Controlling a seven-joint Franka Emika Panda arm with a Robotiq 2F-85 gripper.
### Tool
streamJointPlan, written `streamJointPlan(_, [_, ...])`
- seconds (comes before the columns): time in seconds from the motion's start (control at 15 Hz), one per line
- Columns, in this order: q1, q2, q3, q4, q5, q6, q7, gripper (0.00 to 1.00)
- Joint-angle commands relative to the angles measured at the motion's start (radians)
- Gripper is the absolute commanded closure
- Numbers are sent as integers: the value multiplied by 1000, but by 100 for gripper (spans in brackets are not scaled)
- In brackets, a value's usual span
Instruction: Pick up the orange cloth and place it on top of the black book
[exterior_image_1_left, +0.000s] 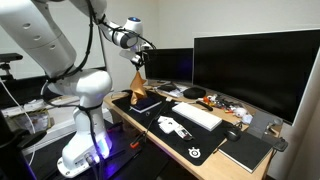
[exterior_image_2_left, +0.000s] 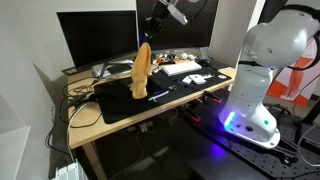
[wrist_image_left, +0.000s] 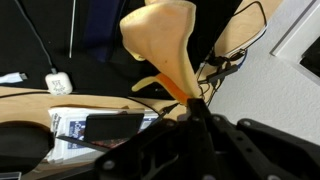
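Cloth (exterior_image_2_left: 142, 72) pinched in closed gripper (exterior_image_2_left: 149, 41), dangling centre-frame above desk (exterior_image_2_left: 85, 122). Pickup done; carry and set-down not yet done.

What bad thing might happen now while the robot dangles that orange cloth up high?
The orange cloth hangs long from the hand, pinched by one end, so it might slip out. Dropped now, it may flop partly off the black book or onto the cables nearby.
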Motion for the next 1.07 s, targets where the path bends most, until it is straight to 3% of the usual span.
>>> streamJointPlan(0.0, [-98, -37, 32, -26, 42, -43, -32, 100])
streamJointPlan(0.8, [-254, -29, 130, -112, 33, 15, 97, 100])
streamJointPlan(1.0, [-289, -2, 136, -82, 36, 28, 150, 100])
